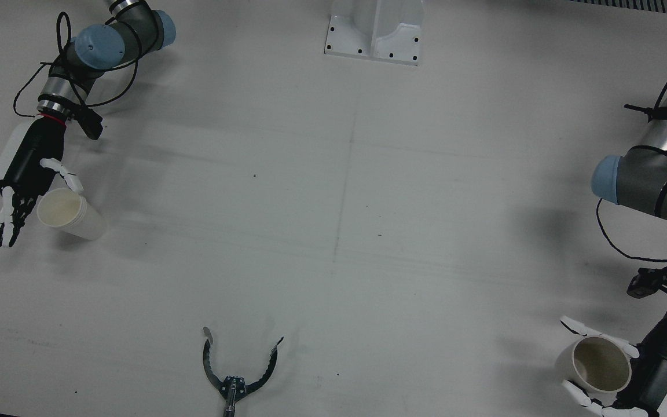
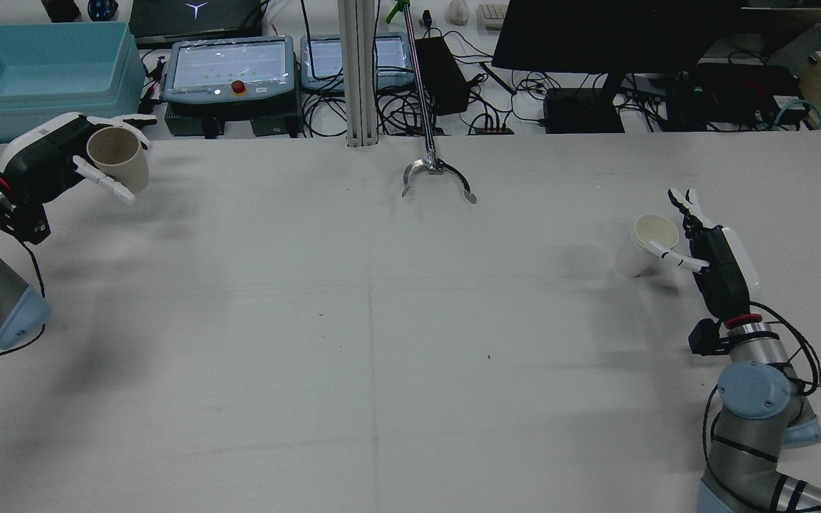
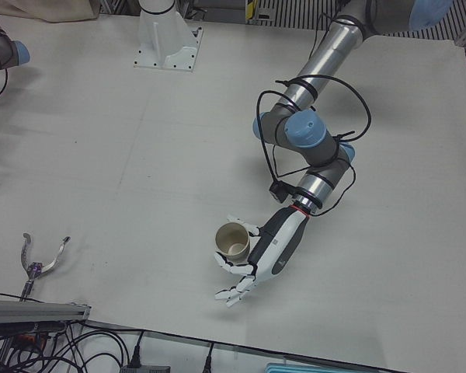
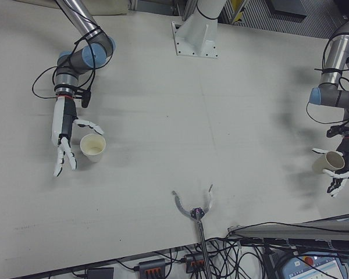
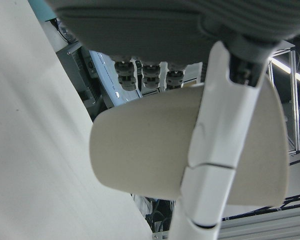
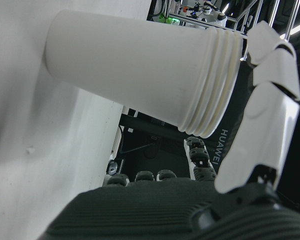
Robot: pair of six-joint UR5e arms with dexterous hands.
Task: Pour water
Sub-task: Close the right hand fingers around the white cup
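Metal tongs [image 1: 239, 376] lie well apart from both cups, apparently obstructing nothing.

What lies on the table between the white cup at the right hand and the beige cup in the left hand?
In the rear view, only bare table lies between the white cup and the beige cup; the metal tongs sit farther back.

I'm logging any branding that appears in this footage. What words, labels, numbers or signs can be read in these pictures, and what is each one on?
"HUAWEI": white letters, lying sideways, on a dark device behind the white cup in the right hand view.
Y-shaped logo, no words: on the dark screen at the far edge in the rear view.
Two teach pendant screens: their text is too small to read.
Cups, arms and hands: no readable marks.
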